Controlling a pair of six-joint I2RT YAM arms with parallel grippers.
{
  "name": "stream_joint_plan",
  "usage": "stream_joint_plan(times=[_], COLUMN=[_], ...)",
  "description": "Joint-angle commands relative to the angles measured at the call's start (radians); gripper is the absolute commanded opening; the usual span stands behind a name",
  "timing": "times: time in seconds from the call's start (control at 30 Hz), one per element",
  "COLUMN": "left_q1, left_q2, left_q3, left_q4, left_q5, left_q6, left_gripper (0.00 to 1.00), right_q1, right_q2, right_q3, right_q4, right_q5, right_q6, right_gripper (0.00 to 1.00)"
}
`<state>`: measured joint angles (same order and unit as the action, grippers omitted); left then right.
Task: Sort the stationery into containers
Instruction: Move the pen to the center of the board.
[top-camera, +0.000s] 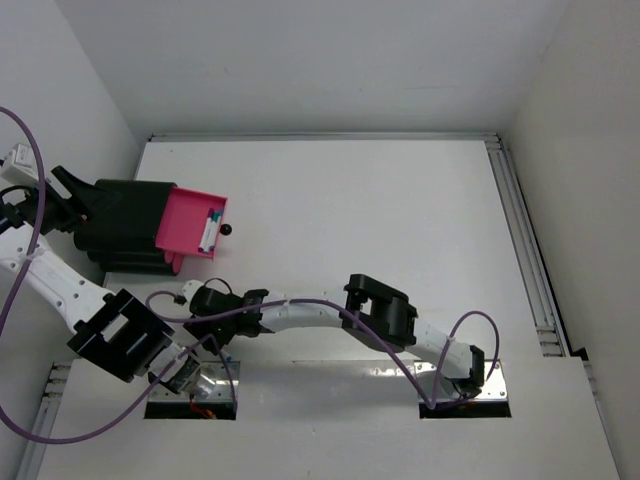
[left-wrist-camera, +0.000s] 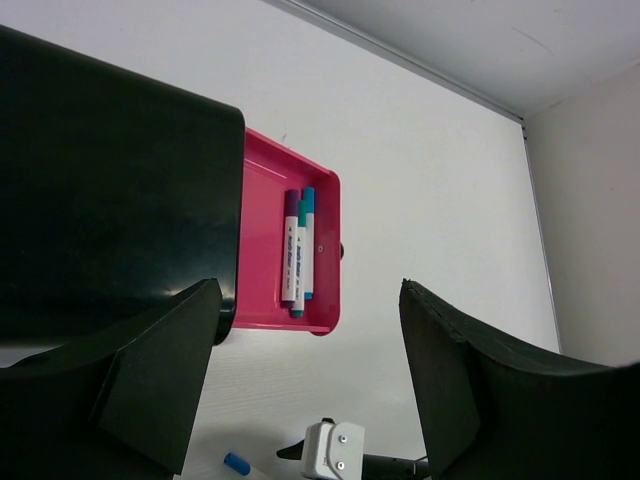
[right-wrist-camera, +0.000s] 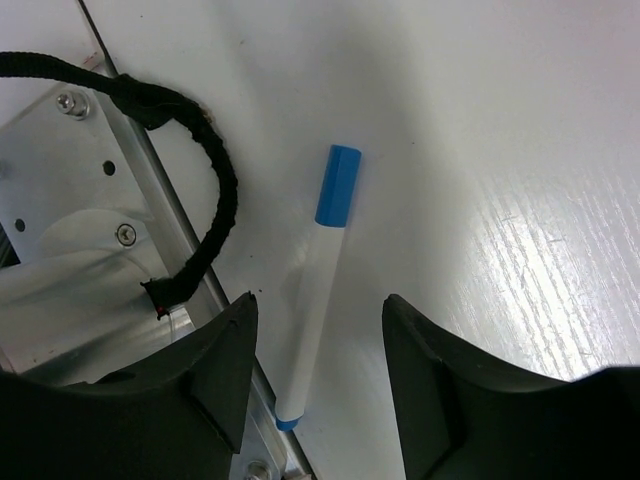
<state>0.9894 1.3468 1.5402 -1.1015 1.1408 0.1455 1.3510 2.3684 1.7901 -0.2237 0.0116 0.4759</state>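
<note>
Pen, blue-capped, lies lengthwise between the right gripper fingers, cap toward frame top; fingers spread wide, holding nothing.

Looks past the left gripper, jaws wide apart, down onto a white tabletop. Shows a black box at left, with a pink tray right against its right side. Finds three white pens lying side by side in the tray: a purple-capped pen, a teal-capped pen and a blue-capped pen. Catches a blue cap and a white bracket near the bottom edge.
</note>
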Motion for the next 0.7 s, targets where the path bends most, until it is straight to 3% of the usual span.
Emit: stream_joint_plan(times=[0.0,0.4,0.67], left_q1=[0.014,0.012,0.014], left_q2=[0.0,0.023,0.04], left_q3=[0.026,0.047,0.08], left_q4=[0.023,0.118,0.16], left_q5=[0.011,0.011,-0.009], left_q6=[0.009,-0.083,-0.115], left_gripper=[0.78,0.78,0.78], right_q1=[0.051,0.096,0.105], right_q2=[-0.014,0.0,0.019], right_q3=[-0.008,0.003,-0.004], right_q4=[0.02,-0.088,-0.14], right_q5=[-0.015,0.04,0.086], right_q6=[-0.014,-0.143,-0.229], right_gripper=[0.52,0.47,0.22])
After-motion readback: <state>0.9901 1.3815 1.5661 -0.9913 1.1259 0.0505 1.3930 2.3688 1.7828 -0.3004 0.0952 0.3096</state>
